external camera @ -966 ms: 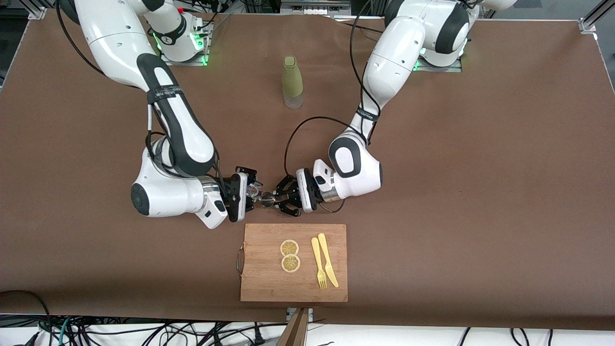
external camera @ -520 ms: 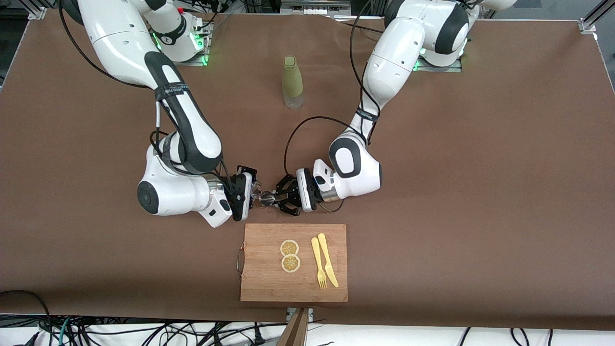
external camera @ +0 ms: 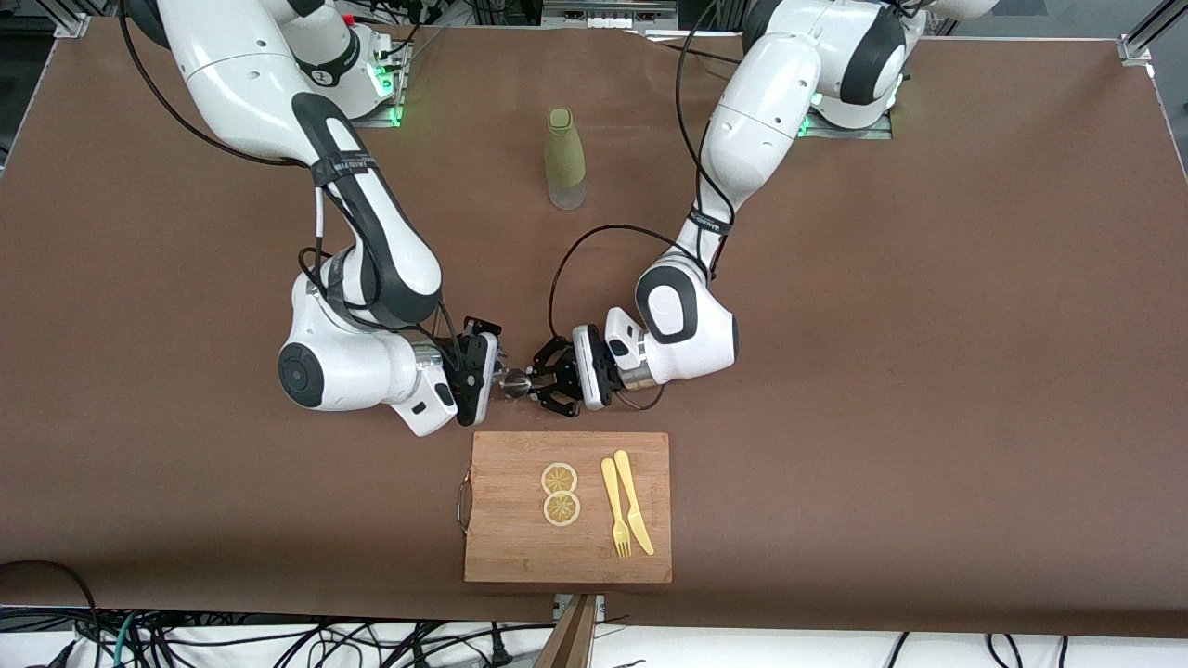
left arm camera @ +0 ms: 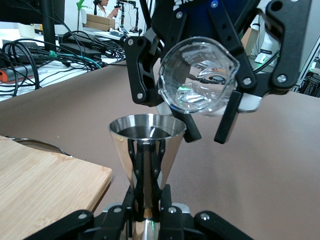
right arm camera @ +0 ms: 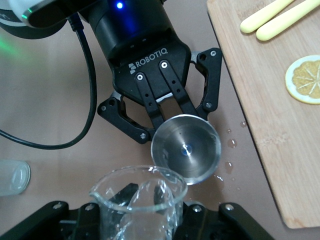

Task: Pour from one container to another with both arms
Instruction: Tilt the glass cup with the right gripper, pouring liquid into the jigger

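Note:
My left gripper (external camera: 529, 382) is shut on the narrow waist of a steel jigger (external camera: 513, 381), which it holds upright just above the table, mouth up. In the left wrist view the jigger (left arm camera: 147, 142) rises from the left gripper (left arm camera: 148, 202). My right gripper (external camera: 490, 369) is shut on a clear glass beaker (left arm camera: 197, 77). The beaker is tipped on its side, its lip over the jigger's rim. In the right wrist view the beaker (right arm camera: 137, 197) sits in the right gripper (right arm camera: 140, 212), with the jigger (right arm camera: 186, 149) just past its lip.
A wooden cutting board (external camera: 510, 543) lies nearer the camera than both grippers, carrying two lemon slices (external camera: 560, 479), a yellow fork (external camera: 613, 508) and a knife (external camera: 635, 506). A green bottle (external camera: 565, 158) stands between the arms' bases. Small droplets (right arm camera: 231, 143) dot the table beside the board.
The right arm has turned its wrist, tipping the beaker further over the jigger. The left arm has not moved.

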`<state>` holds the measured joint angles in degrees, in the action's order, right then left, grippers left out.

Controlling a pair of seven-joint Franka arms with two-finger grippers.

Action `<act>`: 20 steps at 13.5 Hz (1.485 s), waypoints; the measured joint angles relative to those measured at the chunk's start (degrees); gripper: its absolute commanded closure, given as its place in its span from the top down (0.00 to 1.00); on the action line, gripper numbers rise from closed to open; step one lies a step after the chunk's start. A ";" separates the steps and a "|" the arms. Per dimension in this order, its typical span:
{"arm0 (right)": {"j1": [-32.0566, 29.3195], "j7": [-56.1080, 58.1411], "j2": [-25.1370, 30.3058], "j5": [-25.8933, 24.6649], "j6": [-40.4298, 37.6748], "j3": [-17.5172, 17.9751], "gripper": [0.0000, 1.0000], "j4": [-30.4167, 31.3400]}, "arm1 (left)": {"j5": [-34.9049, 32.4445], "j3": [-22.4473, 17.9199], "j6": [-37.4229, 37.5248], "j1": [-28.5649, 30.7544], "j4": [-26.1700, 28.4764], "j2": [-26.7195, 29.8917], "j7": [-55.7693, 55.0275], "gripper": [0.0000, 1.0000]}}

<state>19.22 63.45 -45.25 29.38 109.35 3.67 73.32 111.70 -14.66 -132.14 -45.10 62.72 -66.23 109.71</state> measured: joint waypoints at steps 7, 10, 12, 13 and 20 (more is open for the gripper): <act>0.55 -4.39 0.04 -4.04 -0.66 -0.01 0.26 -0.01 | 0.00 -0.14 0.58 0.01 0.00 -0.05 0.00 0.00; 0.64 -5.73 0.36 -5.03 -0.67 0.00 0.26 -0.28 | 0.00 -0.14 0.70 0.01 0.00 -0.05 0.00 0.00; 0.65 -6.02 0.99 -5.08 -0.71 0.00 0.26 -0.36 | 0.00 -0.19 0.72 0.02 0.00 -0.05 0.00 0.00; 0.65 -6.07 1.25 -5.08 -0.81 0.00 0.25 -0.63 | 0.00 -0.36 0.72 0.02 0.00 -0.05 0.00 0.00; 0.67 -7.32 1.45 -5.17 -2.12 0.00 0.25 -2.45 | 0.00 -0.69 0.88 -0.01 -0.03 -0.05 0.00 0.00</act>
<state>19.88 56.13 -43.80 24.21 107.23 3.67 70.87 111.71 -15.35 -131.26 -45.11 62.69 -66.28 109.71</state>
